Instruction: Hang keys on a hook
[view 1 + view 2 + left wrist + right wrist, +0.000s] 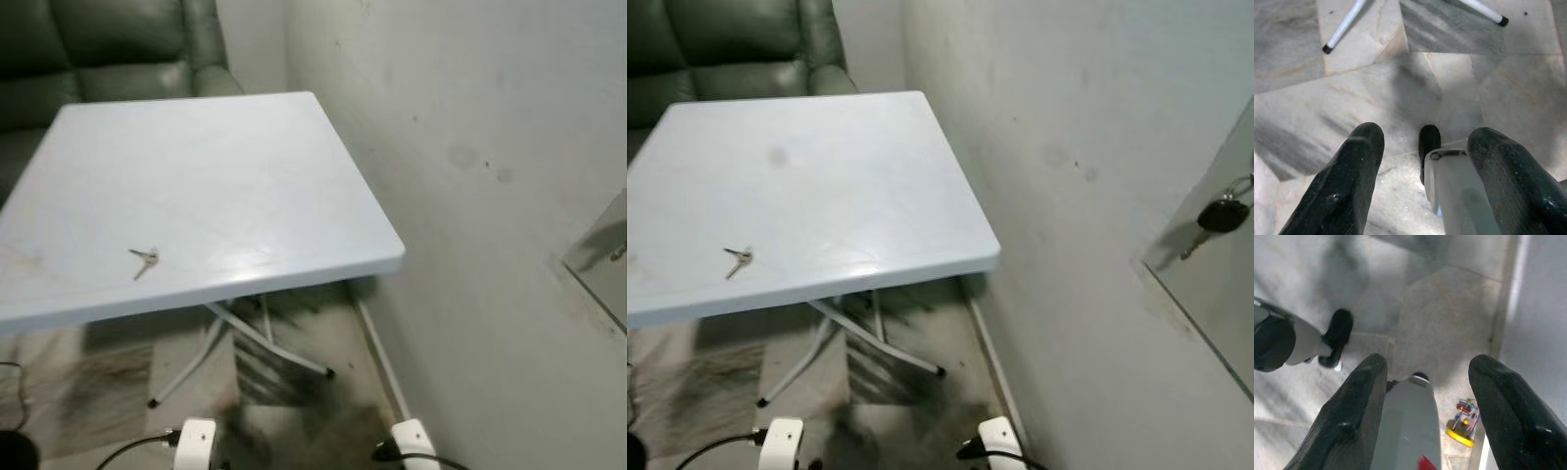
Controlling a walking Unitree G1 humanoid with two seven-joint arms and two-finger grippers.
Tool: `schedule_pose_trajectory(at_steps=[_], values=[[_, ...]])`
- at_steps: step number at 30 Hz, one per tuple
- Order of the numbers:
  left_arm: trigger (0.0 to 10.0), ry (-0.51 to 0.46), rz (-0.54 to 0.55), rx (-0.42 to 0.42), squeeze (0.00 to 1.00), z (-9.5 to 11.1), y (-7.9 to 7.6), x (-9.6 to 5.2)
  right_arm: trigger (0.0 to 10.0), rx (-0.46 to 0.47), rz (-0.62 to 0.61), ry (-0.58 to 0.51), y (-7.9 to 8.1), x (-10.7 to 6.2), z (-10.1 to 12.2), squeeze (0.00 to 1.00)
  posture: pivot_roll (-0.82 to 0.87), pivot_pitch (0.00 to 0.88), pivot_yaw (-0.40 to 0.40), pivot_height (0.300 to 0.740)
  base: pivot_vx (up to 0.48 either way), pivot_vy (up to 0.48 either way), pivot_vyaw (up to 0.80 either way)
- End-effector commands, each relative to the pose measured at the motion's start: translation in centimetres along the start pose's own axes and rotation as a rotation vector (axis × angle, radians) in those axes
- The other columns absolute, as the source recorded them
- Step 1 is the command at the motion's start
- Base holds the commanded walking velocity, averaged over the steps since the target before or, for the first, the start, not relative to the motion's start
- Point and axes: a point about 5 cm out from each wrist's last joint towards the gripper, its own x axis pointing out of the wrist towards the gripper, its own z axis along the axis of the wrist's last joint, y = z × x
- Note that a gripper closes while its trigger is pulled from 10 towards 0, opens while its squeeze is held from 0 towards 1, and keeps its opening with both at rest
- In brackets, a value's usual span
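Note:
A small bunch of silver keys lies flat near the front left of a pale blue folding table. On the wall to the right, a grey panel carries a black key fob hanging from a hook. Both arms hang idle, pointing down at the marble floor. My left gripper is open with nothing between its fingers, and my right gripper is open the same way. Both are far below and short of the keys.
A dark green leather sofa stands behind the table. A white wall runs close along the table's right side. The table's crossed legs stand ahead of my white feet. A small yellow object lies by the skirting.

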Motion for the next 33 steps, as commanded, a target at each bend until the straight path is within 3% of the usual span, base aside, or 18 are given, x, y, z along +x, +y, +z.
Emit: schedule_pose_trajectory(at_steps=[1,16,33], values=[[10.0,0.021,-0.006,-0.002,0.00,-0.60,-0.28,-0.08,10.0,0.011,-0.013,0.017,-0.41,-0.13,-0.48,0.00,-0.11,0.000,0.002,0.740,0.000,0.000,0.80],[10.0,0.023,-0.008,-0.012,0.00,-0.69,-0.34,-0.10,10.0,0.014,-0.015,0.013,-0.54,-0.15,-0.47,0.00,-0.11,0.000,-0.003,0.740,0.000,0.000,0.80],[10.0,0.028,-0.004,-0.044,0.00,-0.78,-0.14,-0.12,10.0,0.071,-0.019,-0.005,-0.57,-0.15,-0.35,0.00,-0.11,0.000,0.005,0.740,0.000,0.000,0.00]])
